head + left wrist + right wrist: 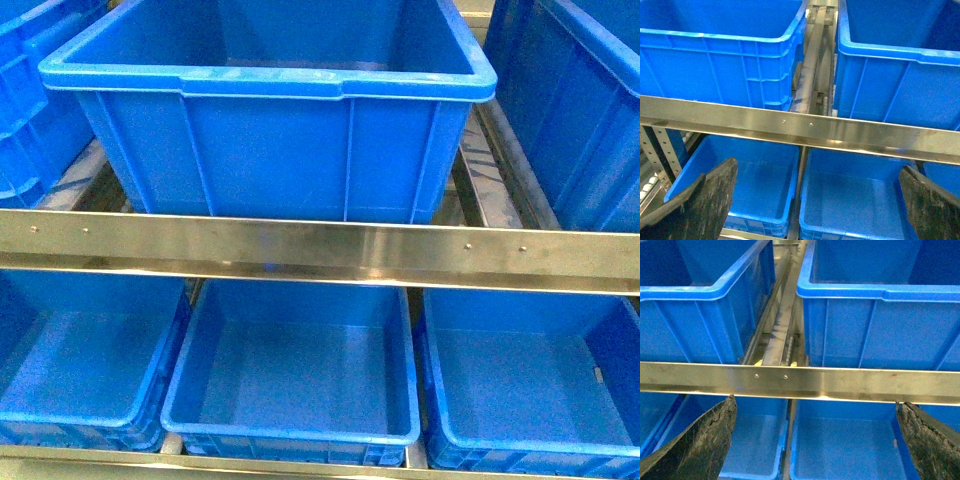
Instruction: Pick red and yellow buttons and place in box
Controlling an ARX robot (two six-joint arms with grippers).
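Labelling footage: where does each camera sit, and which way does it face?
Front view: on the body, facing a big upper crate above a steel rail; no arms.
Left wrist view: left wrist, facing a gap between upper crates; open left gripper shows.
Right wrist view: right wrist, similar gap; open right gripper shows.
All share the rail and crates.
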